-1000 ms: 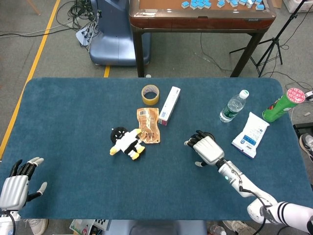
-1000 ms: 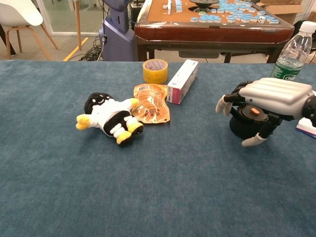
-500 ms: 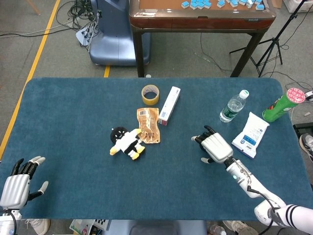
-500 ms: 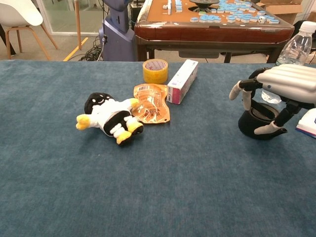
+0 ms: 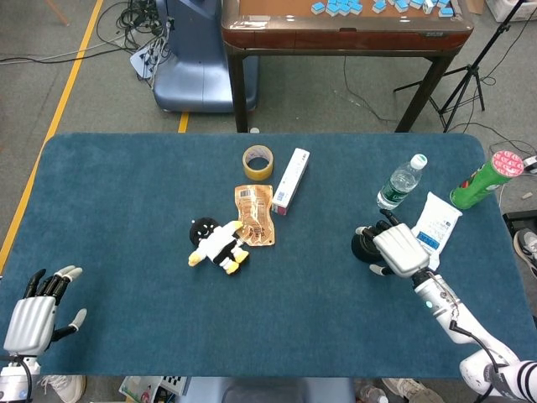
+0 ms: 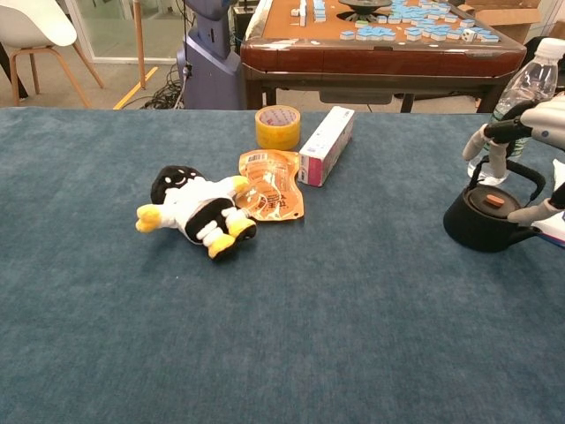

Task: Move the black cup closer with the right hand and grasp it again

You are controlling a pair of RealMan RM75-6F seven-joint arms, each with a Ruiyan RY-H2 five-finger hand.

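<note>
I saw the black cup (image 6: pixel 481 222) standing upright on the blue bench (image 6: pixel 282 336), toward its right side: squat and round, with a thin arched handle over a dark lid carrying a small orange knob.

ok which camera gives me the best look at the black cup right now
The chest view. There the black cup shows side-on, with its body, lid and arched handle in plain sight and the right hand around its top. In the head view the cup is mostly hidden under the hand; only a dark edge shows.
</note>
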